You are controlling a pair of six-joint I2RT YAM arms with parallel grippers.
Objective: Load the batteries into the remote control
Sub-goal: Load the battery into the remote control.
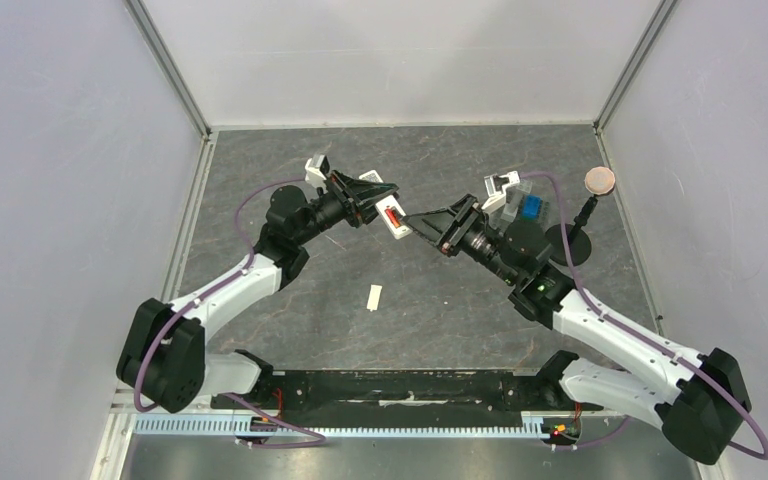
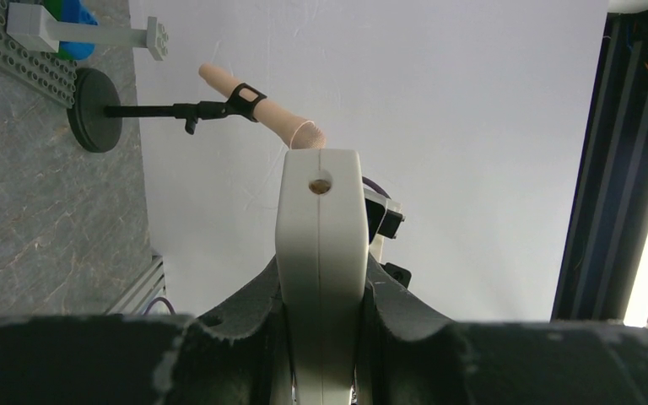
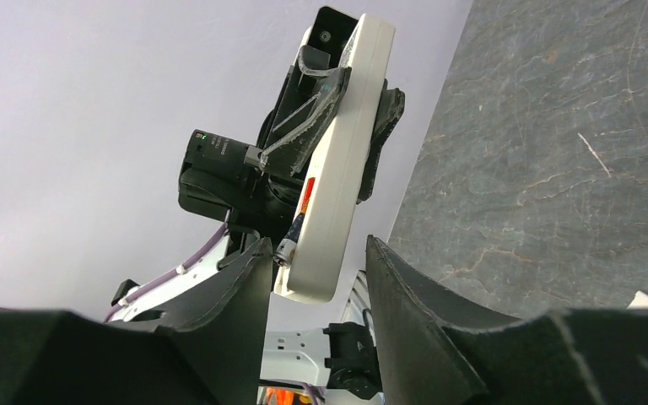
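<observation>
My left gripper (image 1: 380, 203) is shut on the slim white remote control (image 1: 392, 216) and holds it above the table's middle. Its fingers clamp the remote's edges in the left wrist view, where the remote (image 2: 321, 253) stands between them. The open compartment holds the batteries: a red one (image 3: 306, 192) and below it a dark one (image 3: 294, 228) with its metal end poking out. My right gripper (image 1: 422, 224) is open, and its jaws straddle the remote's (image 3: 342, 169) lower end. One right finger (image 3: 253, 278) sits close to the dark battery's end, with a gap on the other side.
A small white cover piece (image 1: 374, 298) lies flat on the grey table in front of the arms. Blue and grey blocks (image 1: 520, 205) sit at the back right. Beside them stands a black round-based stand (image 1: 570, 243) holding a long flesh-coloured rod.
</observation>
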